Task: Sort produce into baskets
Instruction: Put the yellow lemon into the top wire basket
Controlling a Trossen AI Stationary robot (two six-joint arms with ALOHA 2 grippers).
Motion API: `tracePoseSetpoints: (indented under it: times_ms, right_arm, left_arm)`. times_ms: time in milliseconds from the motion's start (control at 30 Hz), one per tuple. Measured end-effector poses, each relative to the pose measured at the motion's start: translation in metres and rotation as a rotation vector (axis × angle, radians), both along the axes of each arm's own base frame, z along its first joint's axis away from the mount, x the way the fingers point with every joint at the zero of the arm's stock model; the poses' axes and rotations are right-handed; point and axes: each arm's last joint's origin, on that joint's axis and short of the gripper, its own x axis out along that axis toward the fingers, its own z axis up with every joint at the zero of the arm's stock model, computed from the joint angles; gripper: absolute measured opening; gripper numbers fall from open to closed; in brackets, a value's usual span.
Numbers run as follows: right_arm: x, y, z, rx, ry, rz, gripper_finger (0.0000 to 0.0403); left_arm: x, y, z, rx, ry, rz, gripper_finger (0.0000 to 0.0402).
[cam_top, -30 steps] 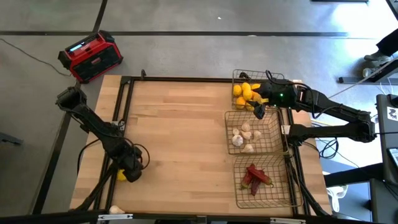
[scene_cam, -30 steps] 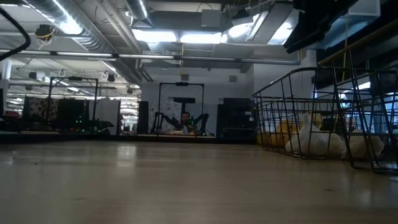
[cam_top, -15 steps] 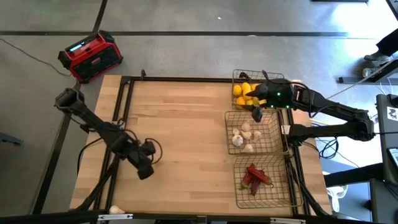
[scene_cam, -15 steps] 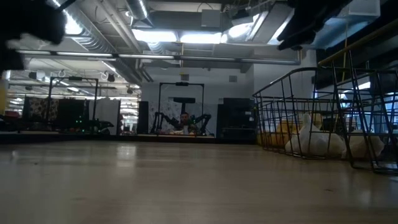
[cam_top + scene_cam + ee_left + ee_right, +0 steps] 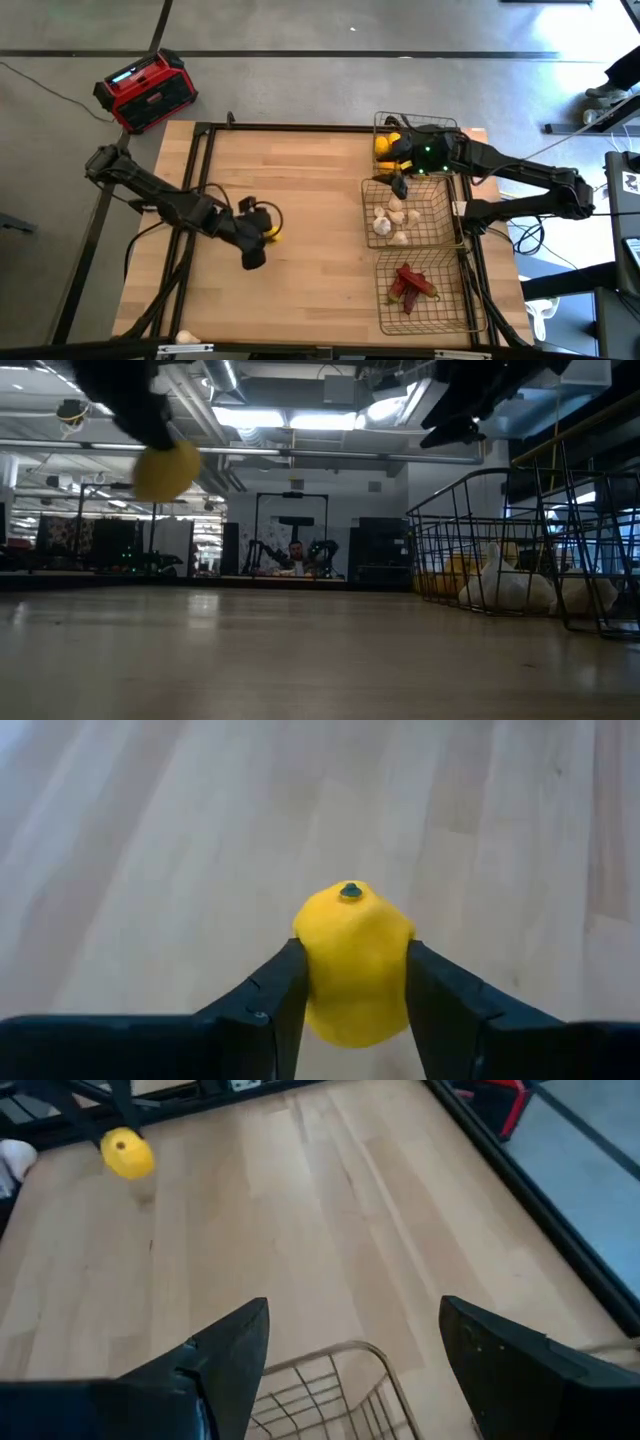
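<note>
A lemon (image 5: 352, 963) is clamped between the two dark fingers (image 5: 268, 1005) of the left gripper (image 5: 268, 233), carried clear above the bare wood at about 8 o'clock from the table's centre. In the low view the same lemon (image 5: 165, 470) is seen hanging in the air under the gripper, well off the tabletop. From the right wrist view it is seen far off as a small yellow ball (image 5: 127, 1156) over the wood.

The right gripper (image 5: 399, 182) is held over the far rim of the middle basket (image 5: 440, 218), just beside the top basket (image 5: 382, 122), at about 2 o'clock on the table. Its jaws are spread wide and nothing is seen between them in the right wrist view; only a curved basket rim (image 5: 345, 1348) and bare wood (image 5: 300, 1230) are seen past them.

Lemons (image 5: 384, 145) are piled in the top basket at 1 o'clock. Garlic bulbs (image 5: 392, 220) are lying in the middle basket at 3 o'clock. Red chili peppers (image 5: 410, 285) are lying in the bottom basket (image 5: 462, 300) at 5 o'clock. One garlic bulb (image 5: 186, 339) is left loose at the table's 7 o'clock corner, well apart from all baskets.

A red-and-black radio (image 5: 145, 90) is standing on the floor beyond the 11 o'clock corner.
</note>
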Motion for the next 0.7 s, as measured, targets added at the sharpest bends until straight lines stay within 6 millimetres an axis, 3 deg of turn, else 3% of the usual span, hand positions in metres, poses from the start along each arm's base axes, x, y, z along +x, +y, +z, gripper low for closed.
tracePoseSetpoints:
  times_ms: [167, 367, 700]
  right_arm:
    - [0.017, 0.004, -0.006, 0.021, -0.02, 0.061, 0.0287]
    - [0.04, 0.029, -0.007, 0.005, -0.092, 0.184, 0.0287]
    - [0.076, 0.063, -0.022, -0.044, -0.135, 0.284, 0.0287]
  left_arm:
    - [0.016, 0.019, 0.006, 0.076, -0.081, -0.043, 0.014]
    - [0.035, 0.038, 0.02, 0.148, -0.251, -0.061, 0.0139]
    - [0.052, 0.05, 0.044, 0.182, -0.516, -0.035, 0.0142]
